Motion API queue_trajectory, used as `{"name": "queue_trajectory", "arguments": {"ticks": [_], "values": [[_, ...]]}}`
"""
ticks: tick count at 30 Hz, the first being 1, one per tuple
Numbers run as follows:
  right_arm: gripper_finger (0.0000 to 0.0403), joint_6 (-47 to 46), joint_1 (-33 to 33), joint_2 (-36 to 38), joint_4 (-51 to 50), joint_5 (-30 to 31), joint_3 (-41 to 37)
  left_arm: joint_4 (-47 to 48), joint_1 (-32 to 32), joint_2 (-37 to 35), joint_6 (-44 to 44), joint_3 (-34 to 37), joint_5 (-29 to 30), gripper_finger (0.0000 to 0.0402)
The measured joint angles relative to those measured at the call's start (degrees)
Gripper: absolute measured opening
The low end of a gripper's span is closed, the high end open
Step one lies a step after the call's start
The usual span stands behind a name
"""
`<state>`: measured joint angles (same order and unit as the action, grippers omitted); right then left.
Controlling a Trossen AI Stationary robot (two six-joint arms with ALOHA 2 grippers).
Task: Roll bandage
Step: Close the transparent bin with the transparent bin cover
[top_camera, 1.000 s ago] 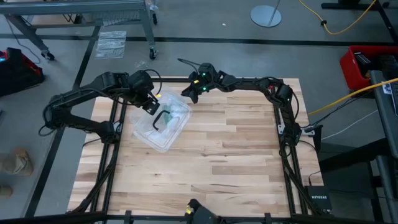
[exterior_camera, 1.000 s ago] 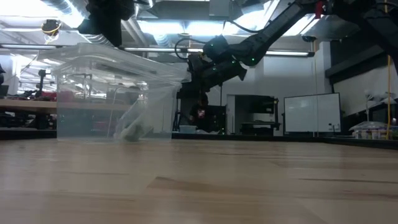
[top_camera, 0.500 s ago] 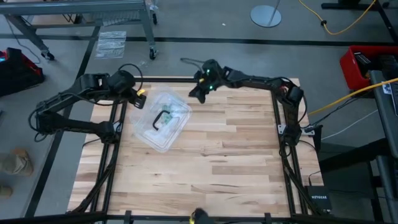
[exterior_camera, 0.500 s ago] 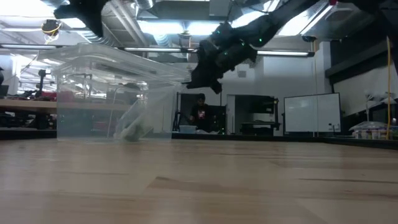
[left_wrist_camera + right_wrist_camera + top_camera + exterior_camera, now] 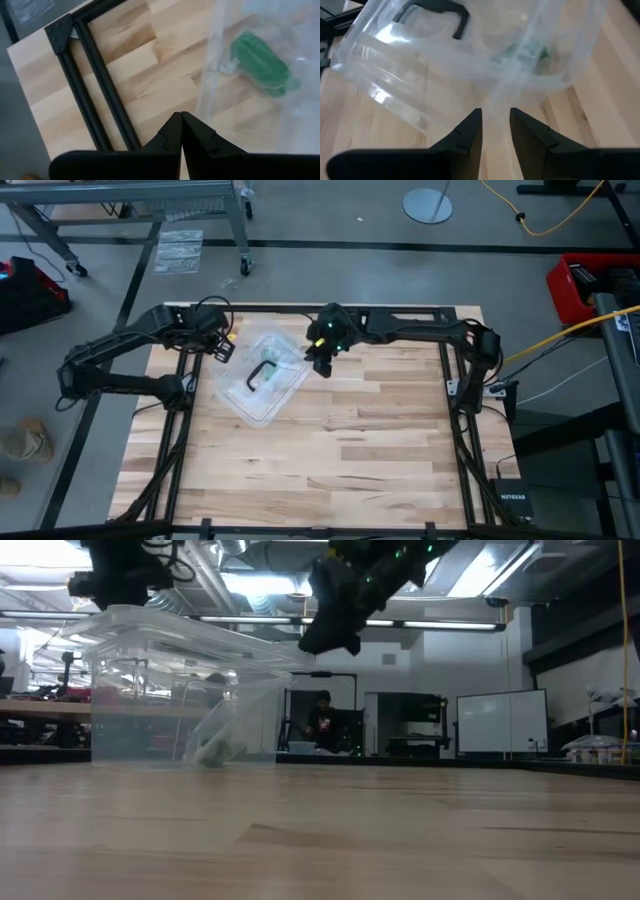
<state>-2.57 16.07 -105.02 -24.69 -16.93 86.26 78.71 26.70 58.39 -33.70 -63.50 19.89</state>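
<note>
One green bandage [image 5: 260,65] roll, long axis skewed; left pincer [image 5: 181,131] clenched empty, right pincer [image 5: 495,127] parted.

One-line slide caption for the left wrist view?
Shut left pincer above the table, beside a clear bag holding the green bandage.

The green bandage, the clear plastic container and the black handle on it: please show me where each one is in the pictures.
Green bandage [image 5: 260,67], left wrist view: middle of the green roll.
Clear plastic container [image 5: 262,392], high view: its clear wall.
Black handle [image 5: 437,10], right wrist view: its top bar.
</note>
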Motion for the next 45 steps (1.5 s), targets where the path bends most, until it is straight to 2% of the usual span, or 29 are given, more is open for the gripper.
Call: {"name": "queue_trajectory", "arguments": {"ticks": [6, 12, 18, 23, 25, 29, 34, 39, 45], "values": [[0.0104, 0.0, -1.92, 2.52, 0.78, 11.93, 0.0, -0.97, 3.44, -0.04, 2.3, 1.26, 0.05, 0.0], [0.0104, -2.75, -1.98, 4.72, -7.97, 19.06, 0.0, -1.87, 5.5, -0.04, 5.42, 1.26, -0.01, 0.0], [0.0104, -5.3, -5.91, 6.13, -17.43, 20.47, -0.02, -1.81, 8.49, -0.07, 8.67, 1.26, -0.25, 0.0], [0.0104, -7.64, -12.09, 6.26, -18.37, 20.39, -0.02, -1.87, 11.64, -0.07, 11.35, 1.26, -3.2, 0.0], [0.0104, -8.49, -14.54, 6.26, -17.63, 20.76, -0.02, -1.94, 12.77, -0.07, 11.94, 1.26, -4.39, 0.0], [0.0104, -10.33, -18.91, 6.26, -15.91, 26.74, -0.02, -2.75, 14.53, -0.08, 12.63, 1.78, -6.79, 0.0], [0.0104, -12.6, -21.84, 5.9, -12.46, 30.81, -1.61, -7.85, 15.43, -0.07, 13.02, 7.39, -9.87, 0.0], [0.0104, -15.75, -22.96, 5.76, -5.35, 30.41, -8.42, -13.06, 15.53, -0.07, 13.81, 13.21, -10.16, 0.0], [0.0104, -16.66, -22.83, 5.72, 5.4, 29.37, -13.44, -17.49, 16.6, -0.09, 14.43, 16.89, -14.51, 0.0]]}}
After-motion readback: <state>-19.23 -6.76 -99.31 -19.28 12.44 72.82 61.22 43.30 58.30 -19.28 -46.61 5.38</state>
